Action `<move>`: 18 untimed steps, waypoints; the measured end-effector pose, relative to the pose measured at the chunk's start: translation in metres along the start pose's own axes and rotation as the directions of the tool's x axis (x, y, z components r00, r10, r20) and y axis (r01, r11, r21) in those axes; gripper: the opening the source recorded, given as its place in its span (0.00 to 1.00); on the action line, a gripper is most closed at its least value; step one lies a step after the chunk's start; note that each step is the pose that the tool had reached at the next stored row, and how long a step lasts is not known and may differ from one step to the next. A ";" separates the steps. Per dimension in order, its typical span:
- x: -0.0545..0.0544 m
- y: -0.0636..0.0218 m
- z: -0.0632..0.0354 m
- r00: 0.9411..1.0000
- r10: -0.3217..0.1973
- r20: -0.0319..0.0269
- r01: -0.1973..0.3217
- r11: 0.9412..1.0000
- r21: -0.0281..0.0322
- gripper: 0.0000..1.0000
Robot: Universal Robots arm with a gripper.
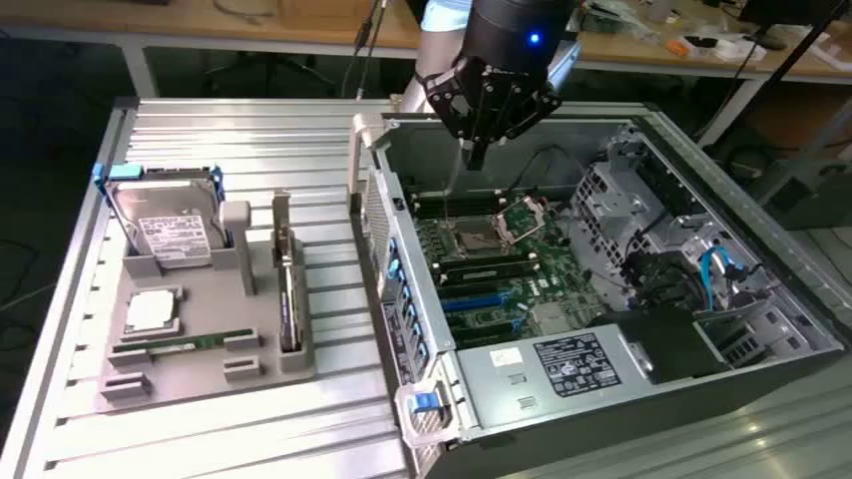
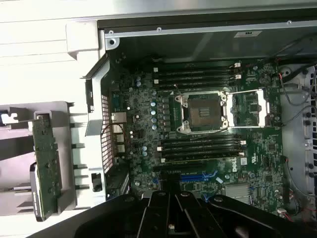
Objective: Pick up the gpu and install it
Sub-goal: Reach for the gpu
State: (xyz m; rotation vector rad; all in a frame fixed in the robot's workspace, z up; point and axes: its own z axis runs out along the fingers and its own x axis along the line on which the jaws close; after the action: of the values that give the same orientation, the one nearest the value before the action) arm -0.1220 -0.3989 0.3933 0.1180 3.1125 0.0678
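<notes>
While the gpu (image 1: 283, 289) stands on its long edge in the gray holder (image 1: 194, 379), its long axis runs alongside the computer case (image 1: 379, 200) wall, taller end farthest from the camera. It sits well apart from the jaws, lower and toward the exterior view's left. The gripper (image 1: 476, 155) hangs above the motherboard (image 1: 500, 269), jaws clenched on nothing.

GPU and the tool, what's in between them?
The case wall stands between the GPU and the tool, which hangs over the case's inside. The exterior view shows it.
</notes>
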 end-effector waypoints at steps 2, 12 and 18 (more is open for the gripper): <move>0.000 0.0000 0.0000 1.000 0.000 0.000 0.000 1.000 0.000 0.11; 0.001 -0.0001 0.0003 1.000 0.000 0.000 0.000 1.000 0.000 0.11; 0.011 -0.0009 0.0007 1.000 0.000 0.000 0.000 1.000 0.000 0.11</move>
State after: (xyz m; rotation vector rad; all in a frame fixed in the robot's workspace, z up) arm -0.1326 -0.3989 0.3923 0.1180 3.1125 0.0678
